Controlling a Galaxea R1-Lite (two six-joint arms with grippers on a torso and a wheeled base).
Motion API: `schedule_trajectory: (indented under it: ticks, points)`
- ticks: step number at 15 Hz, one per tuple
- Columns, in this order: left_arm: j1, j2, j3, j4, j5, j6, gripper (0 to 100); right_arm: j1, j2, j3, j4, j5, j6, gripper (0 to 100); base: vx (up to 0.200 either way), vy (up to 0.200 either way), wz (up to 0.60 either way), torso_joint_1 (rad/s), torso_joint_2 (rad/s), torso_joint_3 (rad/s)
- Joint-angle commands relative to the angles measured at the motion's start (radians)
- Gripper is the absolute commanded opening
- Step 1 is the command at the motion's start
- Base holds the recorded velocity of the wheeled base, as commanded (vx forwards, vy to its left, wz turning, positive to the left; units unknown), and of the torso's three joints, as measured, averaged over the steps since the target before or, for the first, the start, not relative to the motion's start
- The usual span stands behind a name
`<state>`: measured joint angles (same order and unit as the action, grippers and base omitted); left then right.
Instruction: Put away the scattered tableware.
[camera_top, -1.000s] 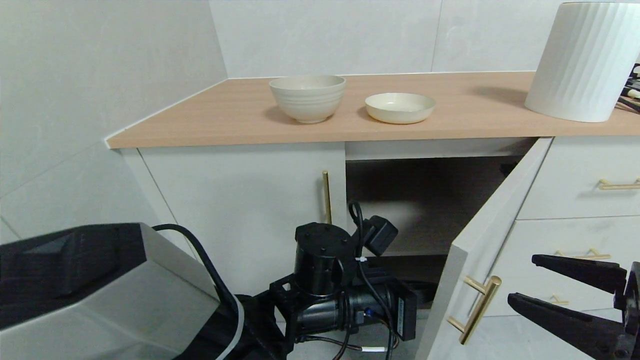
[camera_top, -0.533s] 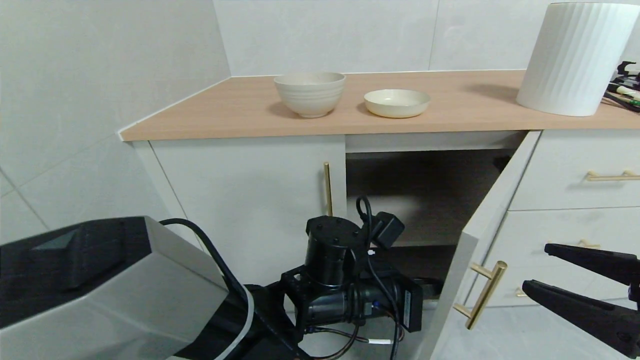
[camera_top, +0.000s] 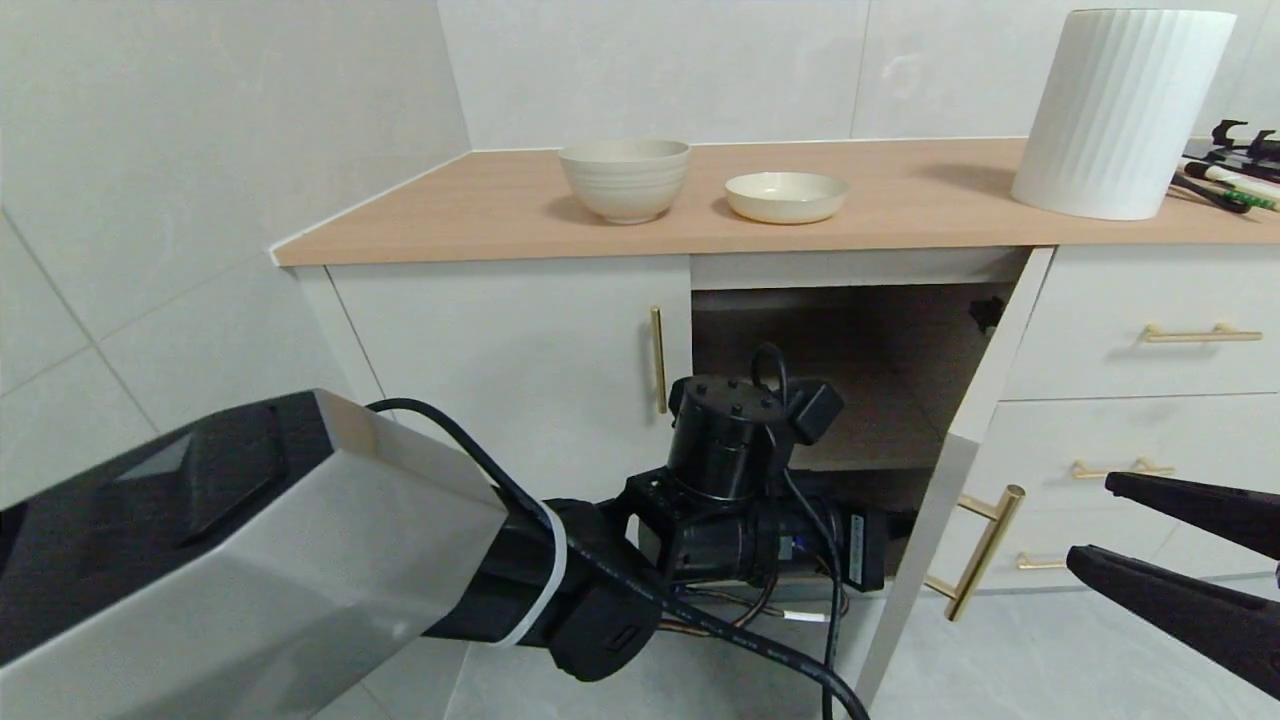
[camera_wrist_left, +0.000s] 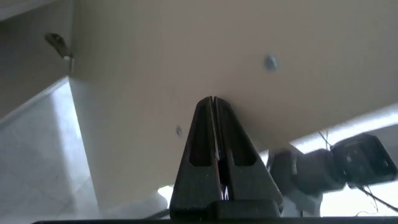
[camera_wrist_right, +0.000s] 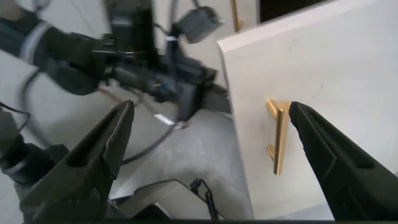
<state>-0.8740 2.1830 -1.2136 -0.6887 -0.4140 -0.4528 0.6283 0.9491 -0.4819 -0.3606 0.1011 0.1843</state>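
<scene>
**Door swings wider while the camera shifts**

The whole head view shifts, so the camera itself moves. Beyond that shift, the cabinet door (camera_top: 975, 400) now stands more edge-on, swung farther open to the right. The left arm (camera_top: 735, 450) sits farther right, in front of the open compartment

Head camera looks down on the cupboard door (camera_top: 962, 470); right wrist camera views that door closer.
</scene>
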Motion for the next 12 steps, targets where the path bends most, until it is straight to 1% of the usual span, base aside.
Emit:
schedule_trajectory:
  ticks: [1, 3, 4, 5, 6, 8, 11, 12]
  points:
    - [-0.014, 0.018, -0.026, 0.003, 0.0, -0.001, 0, 0.001, -0.003, -0.01, -0.001, 0.0, 0.0, 100, 0.0, 0.0, 0.0, 0.0, 0.0, 0.0]
    - [-0.052, 0.008, -0.018, 0.003, 0.001, -0.001, 0, 0.001, -0.015, -0.03, -0.001, 0.002, 0.001, 100, 0.0, 0.0, 0.0, 0.0, 0.0, 0.0]
    - [-0.122, -0.023, -0.001, 0.003, 0.012, -0.001, 0, 0.001, -0.029, -0.055, -0.003, 0.006, 0.004, 100, 0.0, 0.0, 0.0, 0.0, 0.0, 0.0]
    - [-0.155, -0.035, 0.008, 0.002, 0.02, -0.001, 0, 0.001, -0.036, -0.058, -0.004, 0.009, 0.006, 100, 0.0, 0.0, 0.0, 0.0, 0.0, 0.0]
    - [-0.238, -0.078, 0.037, 0.0, 0.044, -0.001, 0, 0.001, -0.067, -0.058, -0.006, 0.022, 0.007, 100, 0.0, 0.0, 0.0, 0.0, 0.0, 0.0]
    - [-0.244, -0.095, 0.048, -0.002, 0.047, -0.001, 0, 0.001, -0.092, -0.066, -0.006, 0.034, 0.007, 100, 0.0, 0.0, 0.0, 0.0, 0.0, 0.0]
    - [-0.195, -0.101, 0.06, -0.003, 0.055, -0.001, 0, 0.001, -0.092, -0.078, -0.001, 0.034, 0.007, 100, 0.0, 0.0, 0.0, 0.0, 0.0, 0.0]
    - [-0.16, -0.141, 0.078, -0.003, 0.063, -0.001, 0, 0.001, -0.084, -0.078, -0.001, 0.034, 0.007, 100, 0.0, 0.0, 0.0, 0.0, 0.0, 0.0]
